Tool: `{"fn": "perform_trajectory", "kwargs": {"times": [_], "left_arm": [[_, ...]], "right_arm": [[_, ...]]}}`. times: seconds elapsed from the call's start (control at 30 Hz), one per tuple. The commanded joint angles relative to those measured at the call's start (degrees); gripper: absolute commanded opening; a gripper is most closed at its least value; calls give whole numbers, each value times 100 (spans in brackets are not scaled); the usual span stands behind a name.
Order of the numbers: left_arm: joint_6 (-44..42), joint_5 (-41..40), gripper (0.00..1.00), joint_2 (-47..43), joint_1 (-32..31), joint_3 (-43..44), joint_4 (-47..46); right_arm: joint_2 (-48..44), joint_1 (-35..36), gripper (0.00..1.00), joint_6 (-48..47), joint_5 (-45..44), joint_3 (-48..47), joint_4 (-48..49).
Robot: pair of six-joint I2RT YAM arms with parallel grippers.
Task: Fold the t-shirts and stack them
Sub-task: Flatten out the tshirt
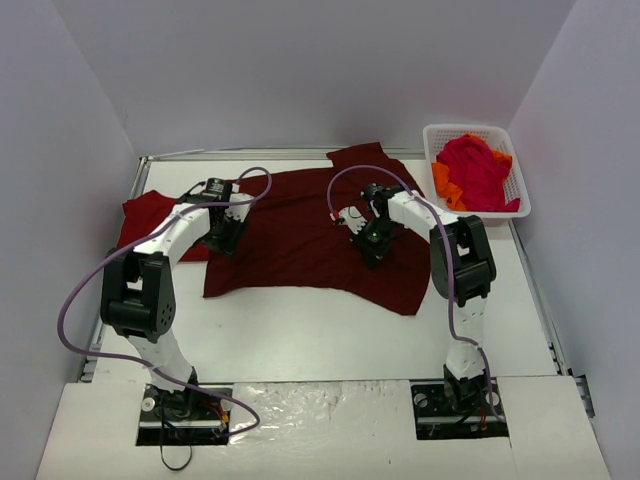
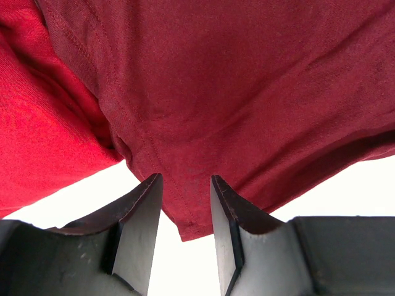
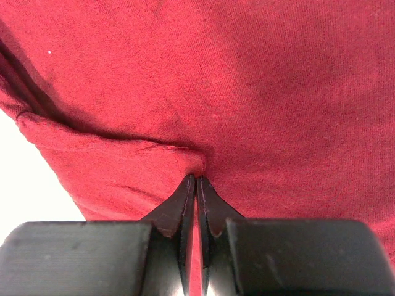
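A large dark maroon t-shirt [image 1: 300,225] lies spread across the middle of the table. A brighter red t-shirt [image 1: 145,215] lies at the left, partly under it. My left gripper [image 1: 223,240] is open at the maroon shirt's left edge. In the left wrist view a corner of that shirt [image 2: 247,92] lies between the open fingers [image 2: 225,209], with the red shirt [image 2: 37,142] at the left. My right gripper [image 1: 371,250] is shut on a small raised fold of the maroon shirt [image 3: 278,80], pinched at the fingertips [image 3: 196,177].
A white lattice basket [image 1: 470,128] stands at the back right, holding a crimson shirt [image 1: 477,170] and an orange one [image 1: 443,182]. White table surface lies in front of the maroon shirt. Grey walls enclose the table on three sides.
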State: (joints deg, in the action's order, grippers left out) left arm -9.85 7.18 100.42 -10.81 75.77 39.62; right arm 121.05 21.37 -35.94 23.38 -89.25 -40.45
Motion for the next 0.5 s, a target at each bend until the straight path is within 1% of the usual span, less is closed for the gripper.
{"fn": "perform_trajectory", "kwargs": {"times": [0.0, 0.17, 0.3, 0.47], "left_arm": [[-53, -68, 36, -84, 9, 193, 46], [-61, -76, 36, -111, 17, 202, 64], [-70, -129, 36, -128, 9, 202, 64], [-61, -156, 36, -146, 9, 316, 125]], "right_arm": [[-389, 17, 0, 44, 62, 83, -253], [-749, 26, 0, 79, 176, 180, -297], [-1092, 61, 0, 26, 299, 303, -533], [-1593, 262, 0, 0, 343, 558, -753]]}}
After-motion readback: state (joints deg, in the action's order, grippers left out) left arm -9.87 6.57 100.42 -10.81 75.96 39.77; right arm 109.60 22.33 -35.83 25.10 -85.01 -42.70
